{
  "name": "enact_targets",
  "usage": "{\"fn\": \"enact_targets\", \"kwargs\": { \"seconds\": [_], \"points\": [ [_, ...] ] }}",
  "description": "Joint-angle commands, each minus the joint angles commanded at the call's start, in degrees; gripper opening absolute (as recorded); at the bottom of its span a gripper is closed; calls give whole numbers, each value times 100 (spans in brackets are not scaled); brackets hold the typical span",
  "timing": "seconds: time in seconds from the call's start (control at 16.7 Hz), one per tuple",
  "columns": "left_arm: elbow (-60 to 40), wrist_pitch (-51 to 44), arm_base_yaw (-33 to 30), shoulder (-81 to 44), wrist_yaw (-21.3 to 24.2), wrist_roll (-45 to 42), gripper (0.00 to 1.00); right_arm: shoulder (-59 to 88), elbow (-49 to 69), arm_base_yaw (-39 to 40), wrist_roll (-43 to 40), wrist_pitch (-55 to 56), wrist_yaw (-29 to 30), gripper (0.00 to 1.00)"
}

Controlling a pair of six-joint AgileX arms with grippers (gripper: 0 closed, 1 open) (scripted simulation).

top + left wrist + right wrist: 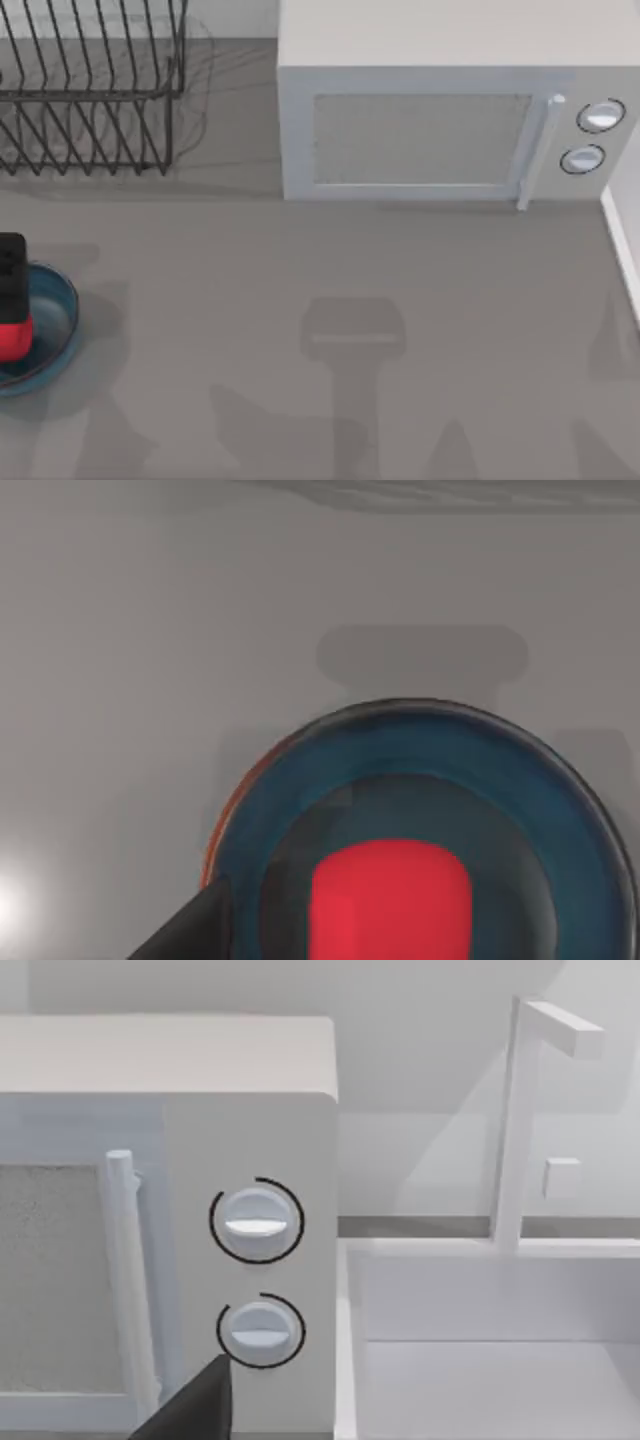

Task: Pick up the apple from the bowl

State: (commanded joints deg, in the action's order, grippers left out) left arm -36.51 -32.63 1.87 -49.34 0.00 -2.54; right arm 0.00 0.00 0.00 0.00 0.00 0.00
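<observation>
Hovering at nine o'clock on the table, my left gripper (pixel 11 262) hangs over the apple (pixel 14 337) in the bowl (pixel 62 300); its opening I cannot tell.

A black, boxy piece of the left arm (pixel 11 262) sits just above the bowl (pixel 62 300) at the table's left edge — matte, plain, with squared corners. Each wrist view shows a dark grey wedge-shaped finger (pixel 190 932) — smooth, unmarked.

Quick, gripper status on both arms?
Left gripper: above the small bright-red apple in the teal-blue bowl; grip cannot be told.
Right gripper: facing the white microwave; cannot be told.
</observation>
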Motion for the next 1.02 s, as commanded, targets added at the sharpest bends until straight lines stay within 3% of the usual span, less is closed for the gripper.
{"fn": "enact_targets", "kwargs": {
  "seconds": [0.3, 0.54, 1.02],
  "points": [
    [-1815, -1621, 93, -2747, 0, -126, 100, 0, 0, 0, 0, 0, 0, 100],
    [-2838, -2537, 145, -4255, 0, -197, 100, 0, 0, 0, 0, 0, 0, 100],
    [-3227, -2886, 137, -4782, 0, -222, 100, 0, 0, 0, 0, 0, 0, 100]
  ]
}}
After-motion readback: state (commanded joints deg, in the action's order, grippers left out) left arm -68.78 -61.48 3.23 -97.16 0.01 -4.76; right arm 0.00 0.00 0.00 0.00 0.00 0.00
